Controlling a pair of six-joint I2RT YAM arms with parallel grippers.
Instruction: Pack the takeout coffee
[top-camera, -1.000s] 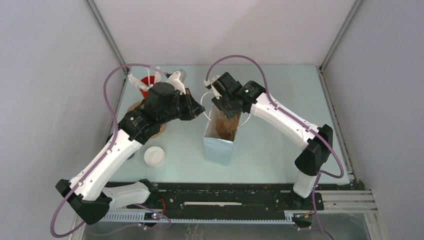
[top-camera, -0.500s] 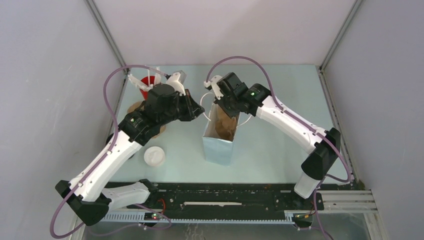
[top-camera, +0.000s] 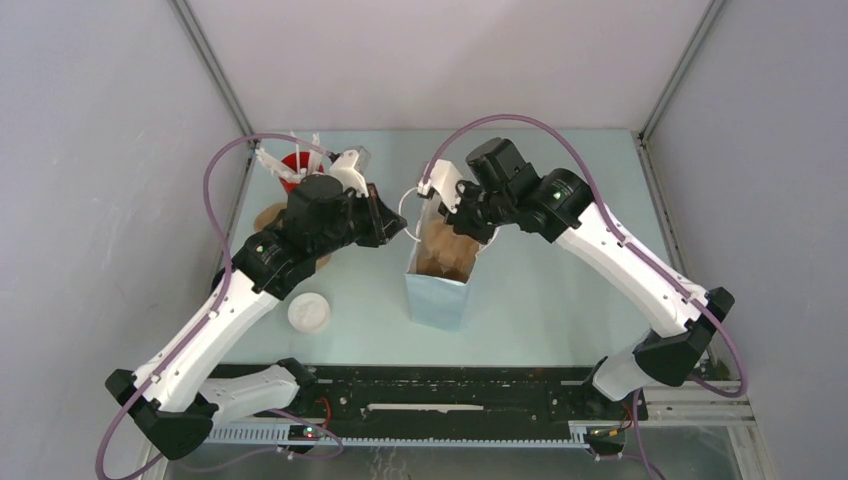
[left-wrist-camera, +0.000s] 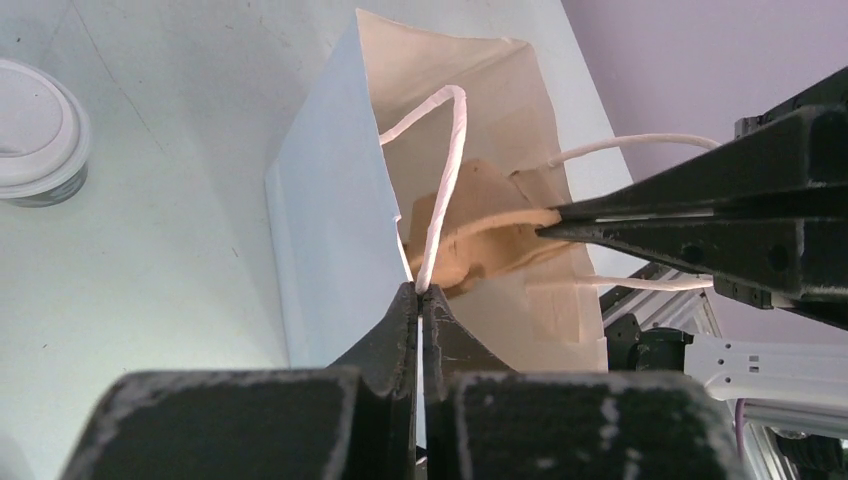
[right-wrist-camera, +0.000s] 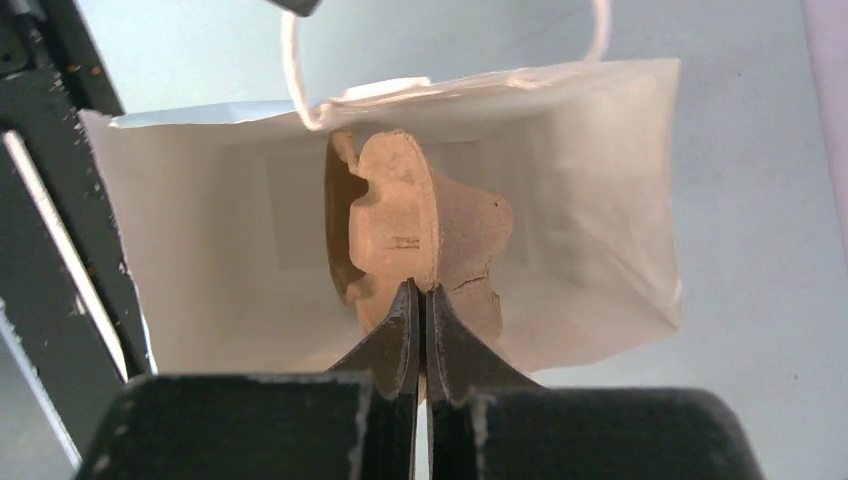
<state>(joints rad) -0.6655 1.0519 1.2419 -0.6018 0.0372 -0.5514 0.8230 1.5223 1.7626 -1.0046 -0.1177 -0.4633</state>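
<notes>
The takeout coffee (top-camera: 308, 312), a small black cup with a white lid, stands on the table left of the light blue paper bag (top-camera: 437, 300); it also shows in the left wrist view (left-wrist-camera: 30, 130). My left gripper (top-camera: 400, 222) is shut on the bag's white cord handle (left-wrist-camera: 445, 170) at the bag's left rim (left-wrist-camera: 330, 230). My right gripper (top-camera: 452, 218) is shut on the edge of a brown pulp cup tray (right-wrist-camera: 400, 220) that stands on edge inside the open bag (right-wrist-camera: 580, 200). The right fingers (left-wrist-camera: 640, 205) reach into the bag from the right.
A red cup with white cutlery (top-camera: 295, 165) stands at the back left. Another brown pulp piece (top-camera: 268, 215) lies partly under my left arm. The enclosure walls are close on both sides. The black rail (top-camera: 450, 385) runs along the near edge.
My right arm has swung its wrist up and to the right, elbow moving out right, now gripping the tray in the bag. My left gripper has barely moved and keeps the handle.
</notes>
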